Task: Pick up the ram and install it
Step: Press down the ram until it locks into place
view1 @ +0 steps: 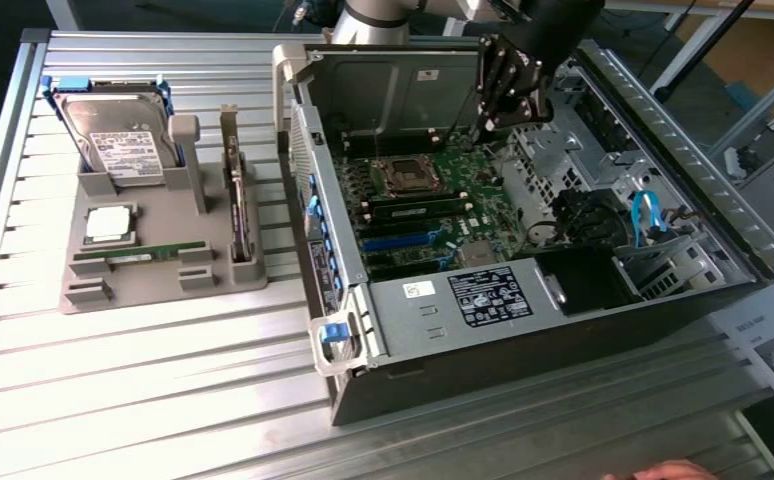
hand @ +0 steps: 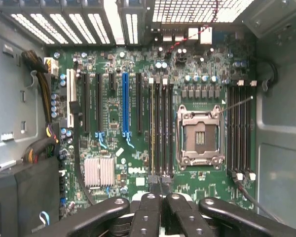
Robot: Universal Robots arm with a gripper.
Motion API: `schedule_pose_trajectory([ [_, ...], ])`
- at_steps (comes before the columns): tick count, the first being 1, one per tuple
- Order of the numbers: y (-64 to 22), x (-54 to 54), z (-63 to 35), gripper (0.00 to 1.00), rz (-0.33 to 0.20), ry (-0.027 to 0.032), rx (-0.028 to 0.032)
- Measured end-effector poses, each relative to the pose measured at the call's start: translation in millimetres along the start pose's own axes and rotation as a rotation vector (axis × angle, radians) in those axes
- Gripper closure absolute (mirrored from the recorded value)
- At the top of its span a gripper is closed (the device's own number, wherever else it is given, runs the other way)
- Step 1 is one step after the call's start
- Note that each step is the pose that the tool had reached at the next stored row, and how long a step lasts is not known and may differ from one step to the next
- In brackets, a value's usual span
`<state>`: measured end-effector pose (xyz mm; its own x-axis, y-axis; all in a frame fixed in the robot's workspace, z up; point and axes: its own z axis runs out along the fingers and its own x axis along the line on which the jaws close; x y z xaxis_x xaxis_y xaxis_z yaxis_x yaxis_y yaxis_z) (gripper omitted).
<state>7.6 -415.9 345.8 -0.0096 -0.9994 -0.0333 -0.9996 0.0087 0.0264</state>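
Note:
A ram (view1: pixel 140 254), a long thin green stick, lies flat in the grey holder (view1: pixel 160 290) on the exterior view's left. Far from it, my black gripper (view1: pixel 493 126) hangs inside the open computer case, over the far part of the motherboard (view1: pixel 421 215). In the wrist view my gripper (hand: pixel 160 181) is shut, fingertips pressed together with nothing visible between them, just above the ends of the long memory slots (hand: pixel 160 128) beside the processor socket (hand: pixel 198 136). One slot shows a thin pale edge (hand: pixel 152 128); whether a stick sits there I cannot tell.
The holder also carries a hard drive (view1: pixel 120 140), a square silver processor chip (view1: pixel 107 225) and a dark card with a bracket (view1: pixel 236 200). Case walls (view1: pixel 310 130), a drive cage and cables (view1: pixel 647 215) hem in the motherboard. A hand (view1: pixel 661 470) shows at the near edge.

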Motion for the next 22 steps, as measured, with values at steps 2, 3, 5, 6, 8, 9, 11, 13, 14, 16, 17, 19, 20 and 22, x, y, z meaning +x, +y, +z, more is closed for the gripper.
schedule_pose_trajectory([
  [2,-3.6,0.0,-0.1,0.9,0.0,0.0001,0.0],
  [3,-5.3,0.0,-0.1,0.9,0.0,-0.0001,0.0001],
  [5,-8.8,-0.1,-0.2,0.9,0.0,-0.0001,0.0],
  [6,-10.3,-0.1,-0.2,0.9,0.0,-0.0001,0.0],
  [8,-13.2,-0.1,-0.3,0.9,0.0,-0.0001,0.0],
  [9,-14.4,-0.1,-0.3,0.9,0.0,-0.0001,0.0],
  [11,-16.6,-0.1,-0.4,0.9,0.0,-0.0001,0.0],
  [13,-18.7,-0.1,-0.4,0.9,0.0,-0.0001,0.0],
  [14,-19.6,-0.2,-0.5,0.9,0.0,-0.0001,0.0001],
  [16,-20.9,-0.2,-0.5,0.9,0.0,-0.0001,0.0],
  [17,-20.9,-0.2,-0.5,0.9,0.0,-0.0001,0.0],
  [19,-20.9,-0.2,-0.5,0.9,0.0,-0.0002,0.0001],
  [20,-20.9,-0.2,-0.5,0.9,0.0,-0.0001,0.0],
  [22,-20.5,-0.1,-0.4,0.9,0.0,-0.0002,0.0015],
])
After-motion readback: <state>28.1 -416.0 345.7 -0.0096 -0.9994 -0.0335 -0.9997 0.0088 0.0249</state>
